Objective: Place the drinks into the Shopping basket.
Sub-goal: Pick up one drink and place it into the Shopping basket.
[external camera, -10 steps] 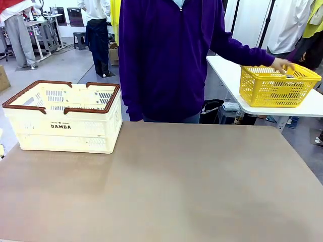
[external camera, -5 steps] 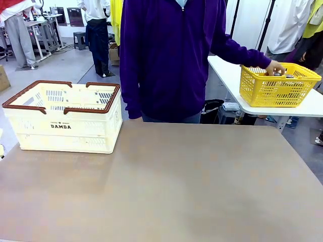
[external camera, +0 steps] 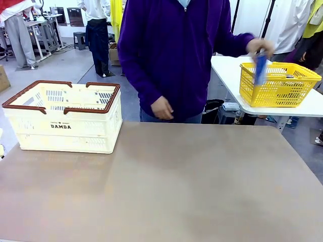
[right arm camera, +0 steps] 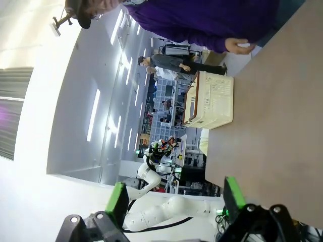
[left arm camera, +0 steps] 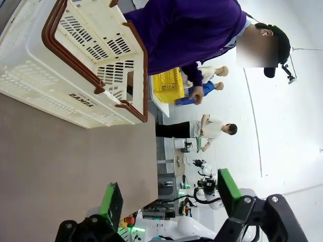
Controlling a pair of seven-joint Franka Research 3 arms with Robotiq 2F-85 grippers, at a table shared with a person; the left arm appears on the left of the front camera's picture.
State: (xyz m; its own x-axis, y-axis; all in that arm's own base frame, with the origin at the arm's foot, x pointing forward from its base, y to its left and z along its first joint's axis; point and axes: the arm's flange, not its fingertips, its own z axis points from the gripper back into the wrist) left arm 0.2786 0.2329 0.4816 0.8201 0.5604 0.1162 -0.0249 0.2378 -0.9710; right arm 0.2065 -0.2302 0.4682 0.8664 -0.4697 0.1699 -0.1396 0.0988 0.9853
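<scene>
Work on this job has hardly begun, by the look of things. The Shopping basket [external camera: 65,133] stands at the far left of the table [external camera: 176,186], upright, and I can see nothing inside it through the open top or the slots. No drink stands on the table either.

The only drink I can make out is the blue can [external camera: 260,68]. The person across the table grips it by the top, and the person's hand [external camera: 260,46] holds it just above the yellow mesh basket [external camera: 277,91], which sits on a separate white table off to the right. The can is blurred, so it looks to be mid-lift. It is well apart from the Shopping basket. Whether a second drink lies in the yellow basket I cannot tell. The person's other hand [external camera: 162,108] hangs empty at the table's far edge.

The robot has touched nothing. Its left hand [left arm camera: 169,194] has its fingers spread wide with only bare table and the cream basket beyond them. Its right hand [right arm camera: 175,199] is just as wide open and empty.

So I would say every step is left. The drinks have to reach the table or be handed over, then be grasped and set into the Shopping basket.
</scene>
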